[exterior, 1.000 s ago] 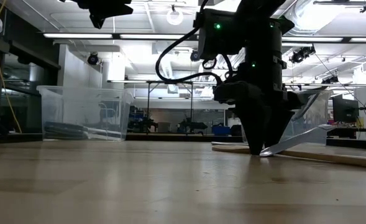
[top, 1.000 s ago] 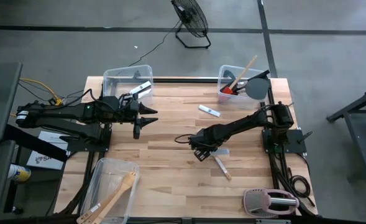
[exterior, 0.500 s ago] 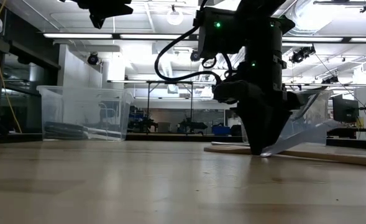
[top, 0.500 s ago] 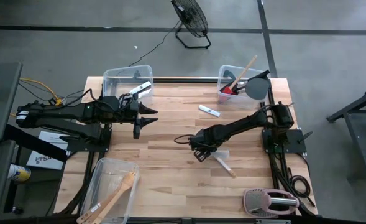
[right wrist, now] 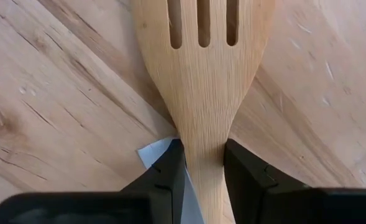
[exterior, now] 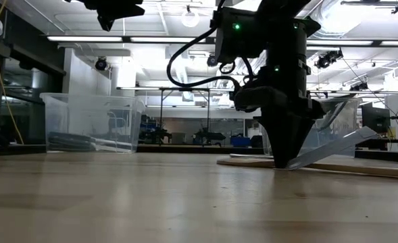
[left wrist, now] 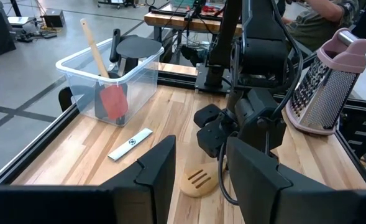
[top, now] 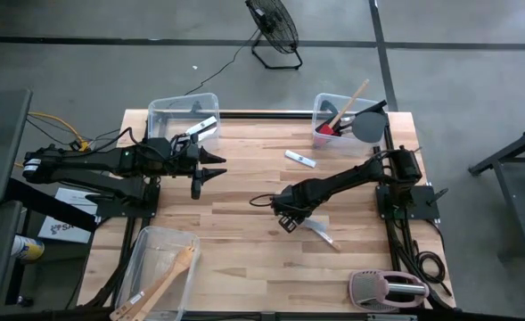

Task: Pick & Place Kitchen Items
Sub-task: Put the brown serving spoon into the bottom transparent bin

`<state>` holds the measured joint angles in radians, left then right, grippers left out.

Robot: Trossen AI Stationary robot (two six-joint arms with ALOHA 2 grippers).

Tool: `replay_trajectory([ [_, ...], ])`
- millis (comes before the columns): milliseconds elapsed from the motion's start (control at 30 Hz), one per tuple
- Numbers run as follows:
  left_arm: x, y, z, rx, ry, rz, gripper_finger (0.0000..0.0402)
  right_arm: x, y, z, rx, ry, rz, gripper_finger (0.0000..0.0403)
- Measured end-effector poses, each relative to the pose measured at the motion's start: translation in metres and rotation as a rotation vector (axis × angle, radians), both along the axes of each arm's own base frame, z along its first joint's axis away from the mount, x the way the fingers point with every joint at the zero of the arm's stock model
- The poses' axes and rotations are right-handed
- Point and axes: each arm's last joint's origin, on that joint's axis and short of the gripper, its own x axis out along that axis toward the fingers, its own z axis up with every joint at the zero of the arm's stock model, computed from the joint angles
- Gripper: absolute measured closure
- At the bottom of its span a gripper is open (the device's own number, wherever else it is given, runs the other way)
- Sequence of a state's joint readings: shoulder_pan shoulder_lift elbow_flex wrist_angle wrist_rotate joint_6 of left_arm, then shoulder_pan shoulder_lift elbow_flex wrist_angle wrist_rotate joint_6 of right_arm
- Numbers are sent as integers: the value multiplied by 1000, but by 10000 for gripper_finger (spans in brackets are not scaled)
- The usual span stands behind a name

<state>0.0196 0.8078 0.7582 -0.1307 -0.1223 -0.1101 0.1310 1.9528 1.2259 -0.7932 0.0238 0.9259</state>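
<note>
Slotted wooden turner (right wrist: 202, 81) was clamped at its neck by the right gripper (right wrist: 202, 171).
White-bladed knife (top: 300, 159) lay apart, farther back; left gripper (top: 210, 167) was held open, empty.

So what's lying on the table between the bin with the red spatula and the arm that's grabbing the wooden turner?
In the high view, one white-bladed knife lies alone between the bin and the right gripper, which is shut on the wooden turner.

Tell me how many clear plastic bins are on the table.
3: one at the far left corner, one at the far right holding utensils, one at the near left edge holding wooden utensils.
</note>
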Motion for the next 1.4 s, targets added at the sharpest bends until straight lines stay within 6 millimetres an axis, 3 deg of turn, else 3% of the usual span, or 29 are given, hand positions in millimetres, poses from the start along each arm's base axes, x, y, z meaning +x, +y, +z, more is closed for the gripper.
replay_trajectory([
  [900, 0, 0, 0, 0, 0, -1, 261, -7, -10, 61, -30, -226, 28, 324],
  [1400, 0, 0, 0, 0, 0, 0, 261, -31, -23, 129, -116, -469, 32, 324],
])
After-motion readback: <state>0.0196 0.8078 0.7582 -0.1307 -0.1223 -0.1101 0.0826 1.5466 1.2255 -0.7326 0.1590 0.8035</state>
